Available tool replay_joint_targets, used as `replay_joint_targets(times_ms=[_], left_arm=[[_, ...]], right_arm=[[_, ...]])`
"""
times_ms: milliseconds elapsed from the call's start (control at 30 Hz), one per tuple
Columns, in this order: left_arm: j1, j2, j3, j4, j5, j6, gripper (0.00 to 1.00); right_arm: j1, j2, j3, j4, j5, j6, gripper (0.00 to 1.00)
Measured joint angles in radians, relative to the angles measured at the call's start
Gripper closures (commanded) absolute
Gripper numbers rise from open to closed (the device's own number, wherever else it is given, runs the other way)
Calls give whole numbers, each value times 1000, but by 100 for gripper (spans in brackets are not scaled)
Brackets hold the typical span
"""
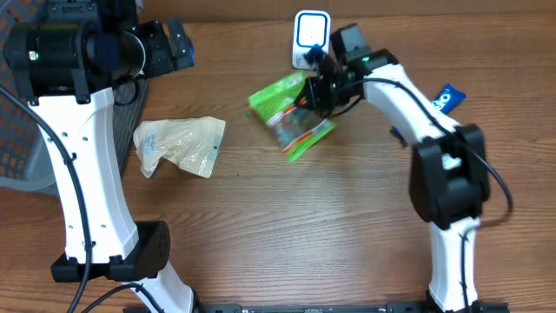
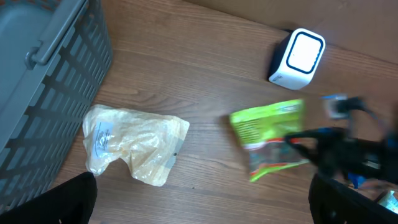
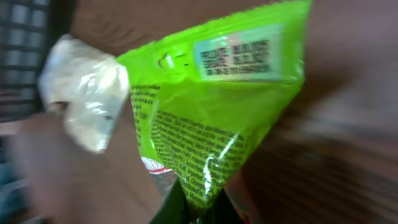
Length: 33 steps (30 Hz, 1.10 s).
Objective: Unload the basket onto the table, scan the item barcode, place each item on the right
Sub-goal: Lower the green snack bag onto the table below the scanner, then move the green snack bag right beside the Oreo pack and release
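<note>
One green bag (image 1: 276, 94) is pinched tight in the right gripper (image 1: 314, 89), just in front of the white scanner (image 1: 310, 35) on the far side of the table (image 1: 304, 217). The left gripper (image 1: 176, 45), far left by the grey basket (image 2: 56, 87), has its jaws spread wide and holds nothing.

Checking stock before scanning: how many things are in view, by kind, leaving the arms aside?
Bags: 2 (green bag, pale bag)
Blue packet: 1
Teal packet: 1
Scanner: 1
Basket: 1
Total: 6
</note>
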Motion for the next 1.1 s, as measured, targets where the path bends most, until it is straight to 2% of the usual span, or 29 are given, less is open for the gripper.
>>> replay_joint_targets(times_ms=[133, 267, 367, 500, 700, 833, 1000, 1033, 1100], left_arm=[[0, 0, 0, 0, 0, 0, 0], [0, 0, 0, 0, -1, 0, 0], [0, 0, 0, 0, 0, 0, 0], [0, 0, 0, 0, -1, 0, 0], [0, 0, 0, 0, 0, 0, 0], [0, 0, 0, 0, 0, 0, 0], [0, 0, 0, 0, 0, 0, 0], [0, 0, 0, 0, 0, 0, 0], [0, 0, 0, 0, 0, 0, 0]], right_arm=[[-12, -206, 0, -91, 298, -61, 96], [-28, -359, 10, -233, 640, -55, 96], [-35, -393, 18, -392, 923, 21, 96], [-47, -379, -30, -555, 1239, 212, 96], [-97, -370, -182, -484, 1424, 347, 96], [-152, -369, -270, -465, 1486, 376, 96], [-247, -364, -288, -479, 1519, 390, 96], [-264, -364, -288, -478, 1521, 394, 84], [-275, -364, -288, -468, 1509, 401, 31]])
